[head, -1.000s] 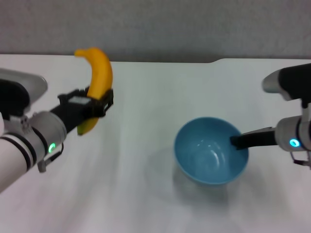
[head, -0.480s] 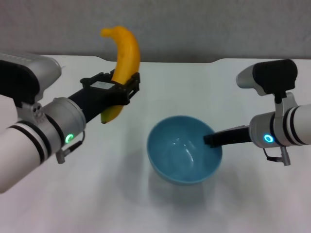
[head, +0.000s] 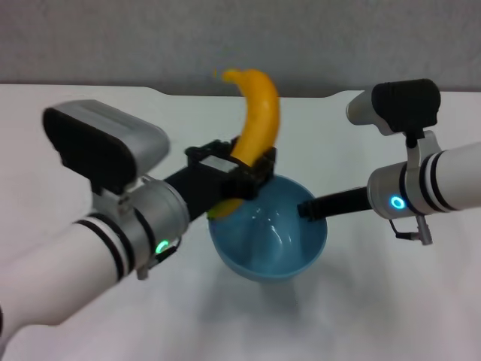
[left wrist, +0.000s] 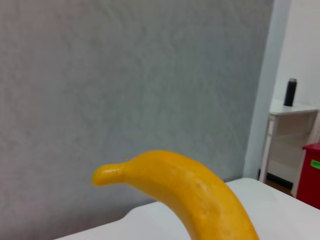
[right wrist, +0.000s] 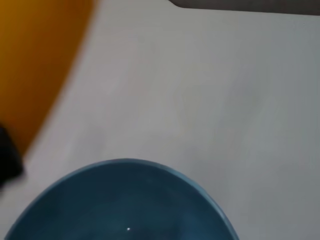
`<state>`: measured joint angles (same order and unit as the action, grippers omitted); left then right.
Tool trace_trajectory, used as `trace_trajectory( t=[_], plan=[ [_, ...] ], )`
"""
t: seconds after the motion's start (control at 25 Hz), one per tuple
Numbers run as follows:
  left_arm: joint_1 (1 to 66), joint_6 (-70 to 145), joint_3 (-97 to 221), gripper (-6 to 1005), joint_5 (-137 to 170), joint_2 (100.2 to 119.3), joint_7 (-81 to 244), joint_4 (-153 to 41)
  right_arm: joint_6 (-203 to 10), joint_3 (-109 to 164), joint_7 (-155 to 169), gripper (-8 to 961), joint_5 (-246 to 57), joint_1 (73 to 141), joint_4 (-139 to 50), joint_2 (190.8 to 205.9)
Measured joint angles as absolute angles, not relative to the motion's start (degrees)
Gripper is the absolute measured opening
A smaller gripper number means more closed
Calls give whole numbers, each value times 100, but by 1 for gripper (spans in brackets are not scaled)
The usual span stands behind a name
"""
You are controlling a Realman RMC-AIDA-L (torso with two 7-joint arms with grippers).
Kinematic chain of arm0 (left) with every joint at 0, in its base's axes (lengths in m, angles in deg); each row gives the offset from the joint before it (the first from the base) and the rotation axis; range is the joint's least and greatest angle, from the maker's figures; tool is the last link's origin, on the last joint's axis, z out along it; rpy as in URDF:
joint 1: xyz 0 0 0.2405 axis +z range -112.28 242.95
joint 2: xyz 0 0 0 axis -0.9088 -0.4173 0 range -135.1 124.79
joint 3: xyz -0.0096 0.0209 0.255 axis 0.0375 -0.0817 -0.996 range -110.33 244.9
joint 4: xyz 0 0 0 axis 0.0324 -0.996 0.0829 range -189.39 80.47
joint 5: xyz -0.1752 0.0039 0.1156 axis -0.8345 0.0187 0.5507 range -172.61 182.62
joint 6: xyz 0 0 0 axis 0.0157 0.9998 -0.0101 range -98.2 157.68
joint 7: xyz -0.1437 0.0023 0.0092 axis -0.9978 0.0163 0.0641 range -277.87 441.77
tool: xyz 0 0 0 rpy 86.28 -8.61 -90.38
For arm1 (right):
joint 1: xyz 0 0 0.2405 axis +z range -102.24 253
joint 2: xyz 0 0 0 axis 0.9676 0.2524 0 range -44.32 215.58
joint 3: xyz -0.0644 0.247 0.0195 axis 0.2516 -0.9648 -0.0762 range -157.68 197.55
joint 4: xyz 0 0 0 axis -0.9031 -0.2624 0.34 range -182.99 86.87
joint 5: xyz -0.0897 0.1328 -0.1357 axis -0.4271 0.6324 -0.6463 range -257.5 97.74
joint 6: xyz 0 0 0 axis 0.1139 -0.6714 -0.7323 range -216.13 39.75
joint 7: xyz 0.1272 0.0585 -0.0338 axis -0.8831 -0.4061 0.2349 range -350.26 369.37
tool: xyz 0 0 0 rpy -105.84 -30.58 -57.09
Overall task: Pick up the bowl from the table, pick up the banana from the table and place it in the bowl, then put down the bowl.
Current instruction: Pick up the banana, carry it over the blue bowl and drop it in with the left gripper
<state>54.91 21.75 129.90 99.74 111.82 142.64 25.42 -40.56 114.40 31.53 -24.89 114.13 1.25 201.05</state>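
- left gripper (head: pixel 239 174): jaws clamped on the banana (head: pixel 255 120) around its lower half, held near-upright, stem end up
- banana's lower tip sits just below the jaws, over the near-left rim of the bowl (head: pixel 269 239)
- right gripper (head: pixel 310 210): jaws pinch the bowl's right rim, bowl looks lifted off the table (head: pixel 391 301)

No readable text or labels anywhere.

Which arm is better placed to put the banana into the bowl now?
The left. Its left gripper holds the banana at the bowl rim, while the right gripper grips the bowl's other side.
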Motion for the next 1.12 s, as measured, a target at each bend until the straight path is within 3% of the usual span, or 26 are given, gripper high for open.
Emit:
trace_trajectory(
  t=[0.4,1.12],
  plan=[
    [5369,2301,12961,496,9270,11175,14313,2385,-4023,11429,3131,32,-2489,11889,-235,20113],
    [4992,2232,12924,496,8843,11174,14304,1819,-4027,11244,3118,32,-2486,12057,-245,20087]
  ],
)
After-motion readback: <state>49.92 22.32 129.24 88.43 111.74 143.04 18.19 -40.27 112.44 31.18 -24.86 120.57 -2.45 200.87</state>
